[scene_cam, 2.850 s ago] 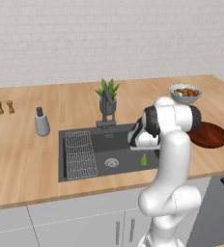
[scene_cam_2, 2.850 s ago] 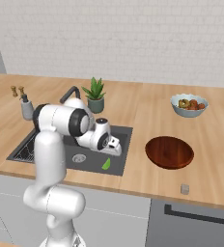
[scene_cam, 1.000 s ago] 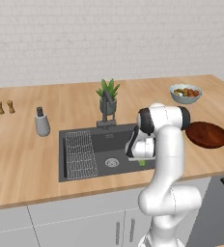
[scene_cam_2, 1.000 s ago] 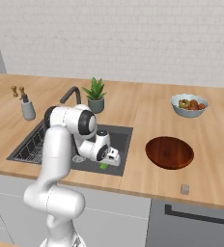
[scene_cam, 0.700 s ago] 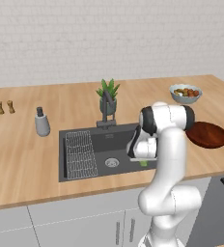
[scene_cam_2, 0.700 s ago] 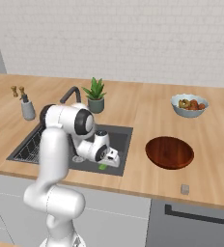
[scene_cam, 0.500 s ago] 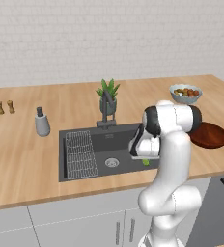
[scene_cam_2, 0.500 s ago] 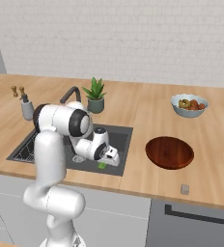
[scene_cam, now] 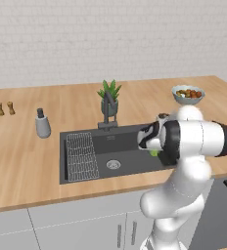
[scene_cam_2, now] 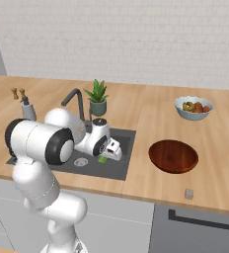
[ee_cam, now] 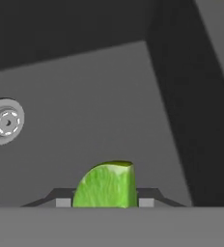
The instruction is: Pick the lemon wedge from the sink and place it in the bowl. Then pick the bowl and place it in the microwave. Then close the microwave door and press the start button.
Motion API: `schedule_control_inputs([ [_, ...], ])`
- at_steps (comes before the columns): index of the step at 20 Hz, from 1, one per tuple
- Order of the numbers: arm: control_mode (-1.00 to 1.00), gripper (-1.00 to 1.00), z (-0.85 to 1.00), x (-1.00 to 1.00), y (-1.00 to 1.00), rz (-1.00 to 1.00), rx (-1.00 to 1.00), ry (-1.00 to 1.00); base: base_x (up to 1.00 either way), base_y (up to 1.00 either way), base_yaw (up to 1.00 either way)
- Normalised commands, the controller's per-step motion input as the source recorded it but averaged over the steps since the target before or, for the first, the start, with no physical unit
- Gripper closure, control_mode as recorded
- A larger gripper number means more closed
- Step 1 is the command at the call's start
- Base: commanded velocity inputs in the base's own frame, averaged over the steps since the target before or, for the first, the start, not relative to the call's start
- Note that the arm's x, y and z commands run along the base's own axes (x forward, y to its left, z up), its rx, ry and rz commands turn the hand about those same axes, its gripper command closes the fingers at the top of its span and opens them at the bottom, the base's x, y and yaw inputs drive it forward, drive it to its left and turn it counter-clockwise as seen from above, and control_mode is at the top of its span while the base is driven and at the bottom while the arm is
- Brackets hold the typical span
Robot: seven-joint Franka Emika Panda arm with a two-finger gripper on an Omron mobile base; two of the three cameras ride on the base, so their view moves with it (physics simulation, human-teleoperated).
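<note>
While the arm reached down over the sink [scene_cam: 86,173], the gripper [ee_cam: 104,202] sat clamped on the lemon wedge [ee_cam: 105,186], its two dark fingertips [ee_cam: 61,200] pressed against either side of the fruit with the jaws about half closed. In the hand view the wedge rose between those tips as a bright green piece with a rounded back on one side and a flat, straight cut on the other, its top edge slightly paler. Beyond it lay the dark grey basin floor, with the round steel drain [ee_cam: 5,121] off to the left and the basin wall to the right.

From the right base view the wedge [scene_cam_2: 102,159] showed as a small green spot under the white hand, at the right end of the sink near its near edge (whether it touched the floor or hung just clear could not be told). The left base view showed a sliver of green [scene_cam: 154,153] beside the wrist.

On the counter to the right of the sink rested the reddish-brown bowl [scene_cam_2: 173,155], well apart from the gripper.
</note>
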Motion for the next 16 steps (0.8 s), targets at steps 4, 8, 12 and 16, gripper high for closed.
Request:
schedule_control_inputs([
  [4, -1.00, 1.00, 1.00, -0.35, 0.00, 0.00, 0.00, -0.19, 0.00, 0.00, 0.00],
  [8, -1.00, 1.00, 1.00, -0.30, -0.01, 0.00, 0.00, -0.13, 0.00, 0.00, 0.00],
  [12, -1.00, 1.00, 1.00, -0.29, -0.08, -0.05, 0.00, 0.00, 0.00, 0.00, 0.00],
  [16, -1.00, 1.00, 0.94, -0.07, -0.17, -0.16, -0.02, 0.11, 0.00, 0.00, 0.00],
])
